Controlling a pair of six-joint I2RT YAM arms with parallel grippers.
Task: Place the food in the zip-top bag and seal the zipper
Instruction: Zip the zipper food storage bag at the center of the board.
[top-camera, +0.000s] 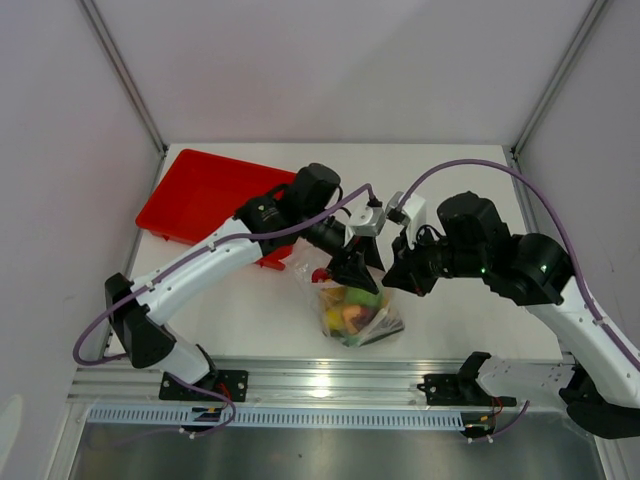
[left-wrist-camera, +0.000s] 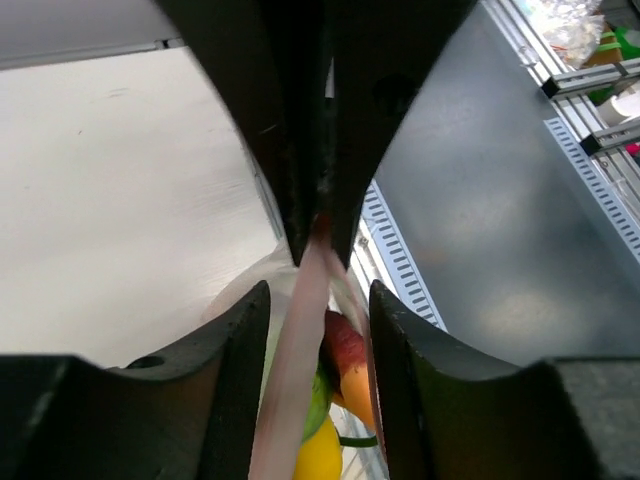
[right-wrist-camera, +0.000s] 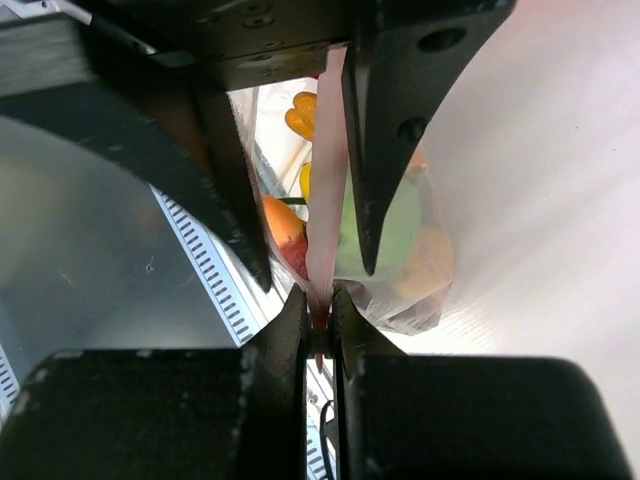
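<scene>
Food (top-camera: 345, 315) is seen inside zip-top bag (top-camera: 388, 322) at centre; zipper (right-wrist-camera: 325, 200) is clamped by right tool (right-wrist-camera: 320, 305), straddled by half-open left tool (left-wrist-camera: 320, 292), seal unconfirmed.

Clear crinkly zip-top bag (top-camera: 388, 322) upright, bright toy food (top-camera: 348, 308) inside, pink zipper (right-wrist-camera: 325, 200) along its top

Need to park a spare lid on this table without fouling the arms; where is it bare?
Bare table lies between the left arm and the zip-top bag, and right of the bag on the near side of the right arm. The far strip beside the red tray is open too. The middle is crowded.
</scene>
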